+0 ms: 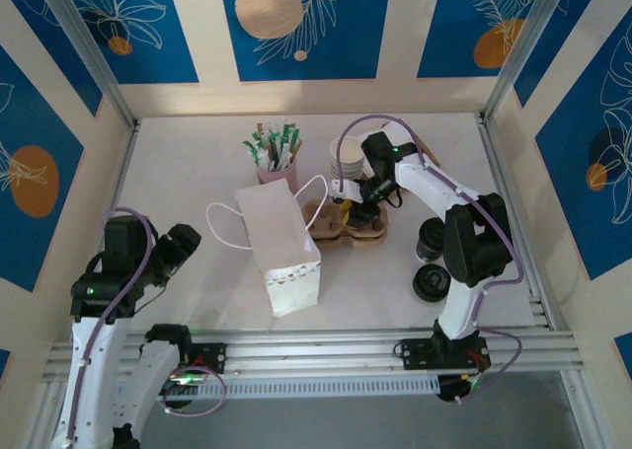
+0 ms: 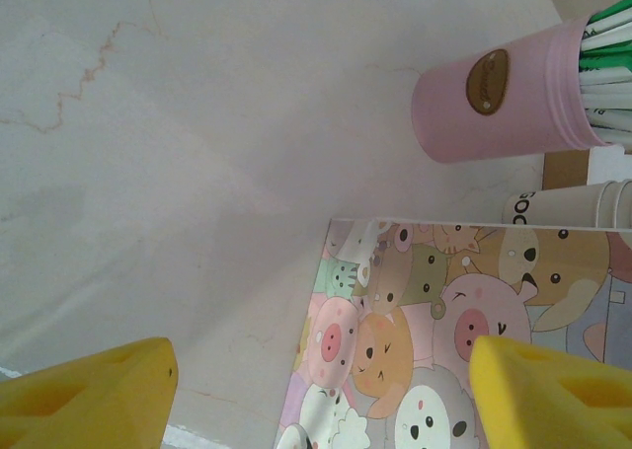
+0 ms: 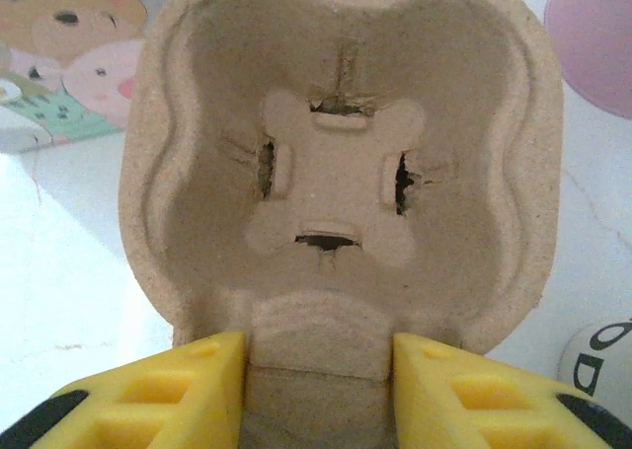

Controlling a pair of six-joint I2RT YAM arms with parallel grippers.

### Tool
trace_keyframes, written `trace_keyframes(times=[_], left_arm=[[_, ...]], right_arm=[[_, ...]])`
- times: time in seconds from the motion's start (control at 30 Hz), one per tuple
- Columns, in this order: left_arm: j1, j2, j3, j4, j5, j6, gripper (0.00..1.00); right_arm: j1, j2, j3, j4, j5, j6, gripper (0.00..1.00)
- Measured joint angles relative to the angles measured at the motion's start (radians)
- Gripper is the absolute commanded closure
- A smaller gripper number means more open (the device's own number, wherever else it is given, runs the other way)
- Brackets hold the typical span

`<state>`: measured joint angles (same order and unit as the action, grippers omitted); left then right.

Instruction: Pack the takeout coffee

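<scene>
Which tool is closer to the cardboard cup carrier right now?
Right. The right tool straddles the cup carrier at its middle ridge; the left tool hangs open beyond the paper bag, well away.

even bright light, soft shadows; right wrist close-up slightly blurred, perhaps overexposed at lower left.

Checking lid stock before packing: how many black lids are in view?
2. One lid sits beside the right arm, by its elbow. The other lid lies just nearer the arm's base. More could be hidden behind the arm.
</scene>
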<state>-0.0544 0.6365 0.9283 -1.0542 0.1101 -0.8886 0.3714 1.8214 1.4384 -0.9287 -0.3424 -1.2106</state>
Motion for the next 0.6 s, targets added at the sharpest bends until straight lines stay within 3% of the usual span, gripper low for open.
trace_keyframes(times=[0.6], left_arm=[[0.0,0.013,0.002,0.0,0.0,0.0,0.22]], right_arm=[[0.001,-0.039,-0.045,0.028,-0.008,0.018,0.58]])
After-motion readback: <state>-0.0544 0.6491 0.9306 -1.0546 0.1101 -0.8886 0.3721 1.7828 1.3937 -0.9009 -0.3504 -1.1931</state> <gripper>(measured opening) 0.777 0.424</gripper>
